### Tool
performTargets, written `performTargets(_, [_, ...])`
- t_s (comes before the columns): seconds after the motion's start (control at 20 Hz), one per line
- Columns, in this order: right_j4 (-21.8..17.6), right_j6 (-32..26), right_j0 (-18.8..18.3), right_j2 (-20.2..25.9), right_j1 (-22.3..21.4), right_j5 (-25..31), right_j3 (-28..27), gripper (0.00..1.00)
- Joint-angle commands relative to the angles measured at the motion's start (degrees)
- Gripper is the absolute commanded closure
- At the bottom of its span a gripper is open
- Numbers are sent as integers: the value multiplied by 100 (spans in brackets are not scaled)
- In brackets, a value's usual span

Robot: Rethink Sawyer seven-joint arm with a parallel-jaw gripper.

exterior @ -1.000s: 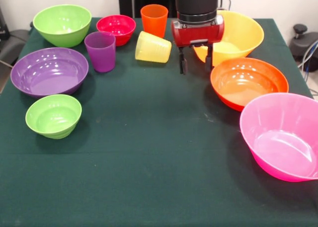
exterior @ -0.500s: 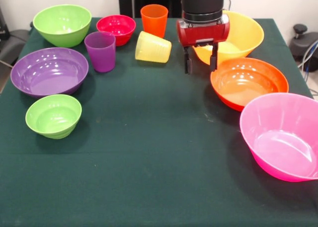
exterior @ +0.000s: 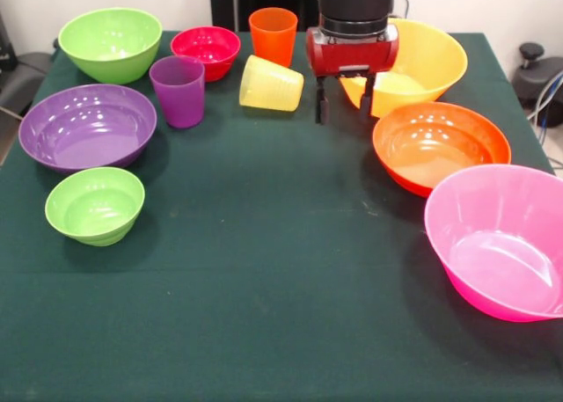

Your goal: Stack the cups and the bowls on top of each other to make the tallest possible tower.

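My gripper [exterior: 343,110] hangs open and empty above the table, just right of the yellow cup [exterior: 271,84], which lies on its side. The purple cup [exterior: 179,91] and the orange cup [exterior: 273,35] stand upright. The bowls sit apart, none stacked: large pink [exterior: 501,241] at the right, orange-red [exterior: 440,145], yellow-orange [exterior: 427,62] behind the gripper, purple [exterior: 86,127], medium green [exterior: 110,43], small green [exterior: 94,205] and small red [exterior: 205,50]. No tower stands.
The dark green cloth [exterior: 264,279] covers the table. A black stool or wheel [exterior: 538,72] shows past the right edge.
The gripper moved right and up, then swung back left toward the yellow cup. Cups and bowls have not moved.
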Motion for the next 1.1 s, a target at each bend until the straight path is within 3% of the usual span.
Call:
performTargets(0.05, [467, 1935, 568, -1031, 56, -458, 34, 0])
performTargets(0.2, [994, 2543, 908, -1507, 138, -941, 285, 0])
performTargets(0.8, [3110, 4106, 1641, -2530, 537, -1170, 530, 0])
performTargets(1.1, [3534, 4209, 1586, -2583, 604, -923, 420, 0])
